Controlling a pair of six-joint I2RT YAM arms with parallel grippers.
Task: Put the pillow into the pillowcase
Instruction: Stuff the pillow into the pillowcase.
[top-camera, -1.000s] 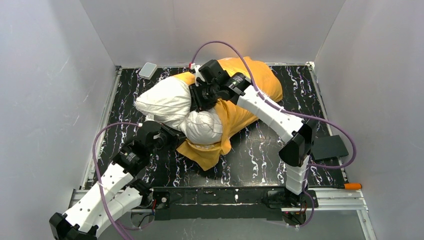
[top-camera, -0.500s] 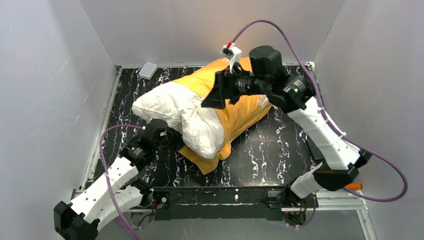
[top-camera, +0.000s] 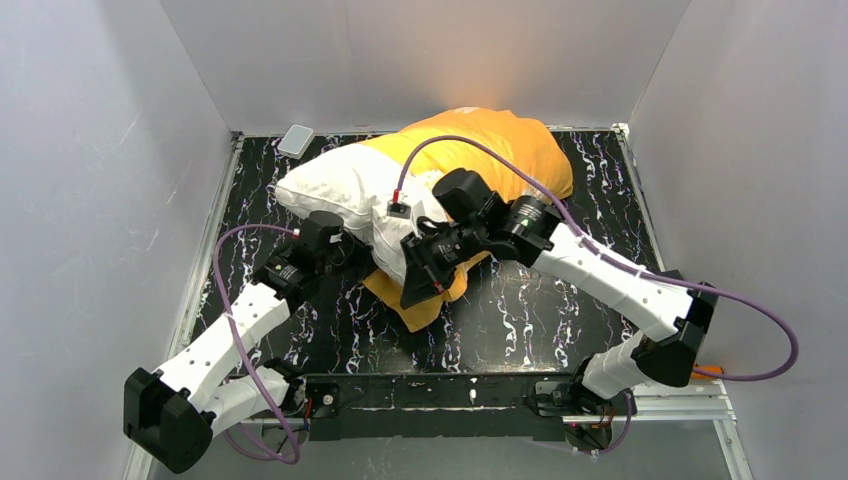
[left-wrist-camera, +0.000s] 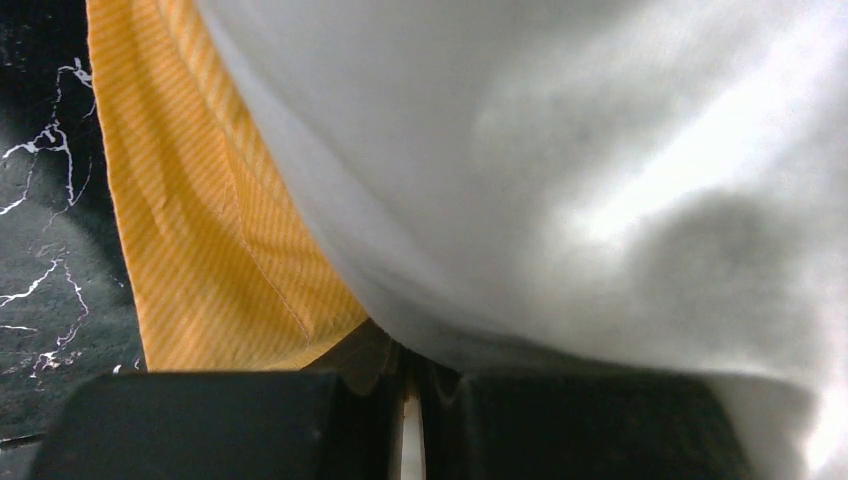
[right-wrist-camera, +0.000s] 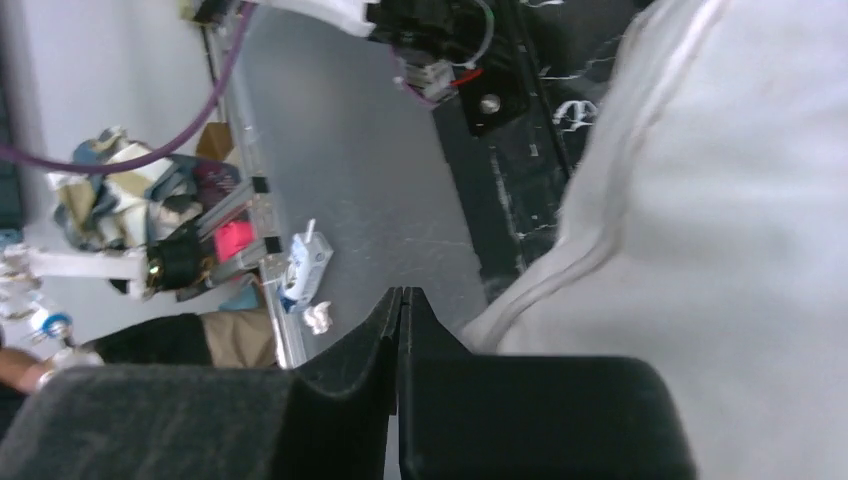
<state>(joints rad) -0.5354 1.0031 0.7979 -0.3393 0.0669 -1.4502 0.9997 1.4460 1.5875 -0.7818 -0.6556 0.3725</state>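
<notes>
Pillow (top-camera: 340, 195) on black desk (top-camera: 540, 300), far half inside orange-side-out pillowcase (top-camera: 490, 140), white near end sticking out
Right claw (right-wrist-camera: 400, 300), raised over the pillowcase half a second ago, now sits low at the white near end, pressed shut on nothing; left claw (left-wrist-camera: 405, 370) pinches the pillowcase's orange hem

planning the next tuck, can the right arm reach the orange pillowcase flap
Likely yes: the right gripper sits right by the pillowcase flap, whose near corner lies uncovered beside the pillow.

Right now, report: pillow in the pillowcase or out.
Partly in: the pillow shows a white end outside the orange pillowcase.
</notes>
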